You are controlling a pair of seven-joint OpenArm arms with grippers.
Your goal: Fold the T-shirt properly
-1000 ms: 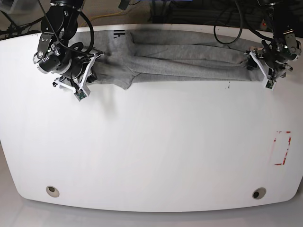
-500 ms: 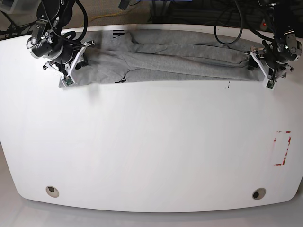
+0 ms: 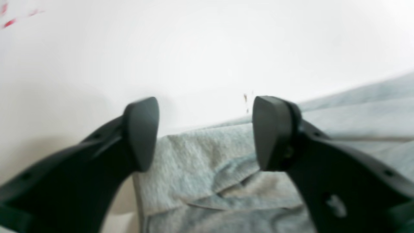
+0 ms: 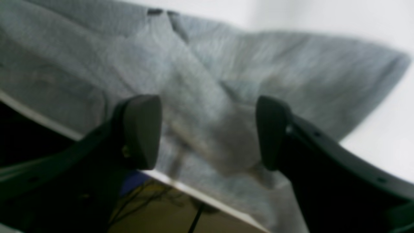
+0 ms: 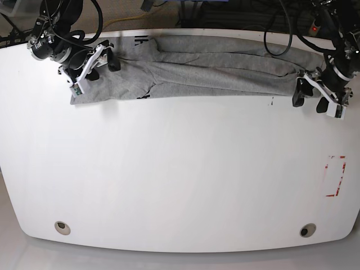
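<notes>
The heather-grey T-shirt (image 5: pixel 214 73) lies stretched in a long band along the table's far edge, with black lettering at its left end. My right gripper (image 5: pixel 104 68) is open over the shirt's left end, with wrinkled cloth (image 4: pixel 226 81) below its spread jaws (image 4: pixel 207 132). My left gripper (image 5: pixel 308 100) is open at the shirt's right end. In the left wrist view a shirt corner (image 3: pixel 200 161) lies on the table under the gap between the jaws (image 3: pixel 205 132). Neither gripper holds cloth.
The white table (image 5: pixel 180 169) has a red tape rectangle (image 5: pixel 336 175) at the right and two round holes (image 5: pixel 62 227) (image 5: pixel 307 230) near the front edge. A small dark mark (image 5: pixel 272 102) lies just in front of the shirt. Cables hang behind the far edge.
The shirt's bunched left end was drawn out leftward and now lies flatter. The right gripper moved up and left and stands open. The left gripper drew back from the shirt's right end, jaws spread.
</notes>
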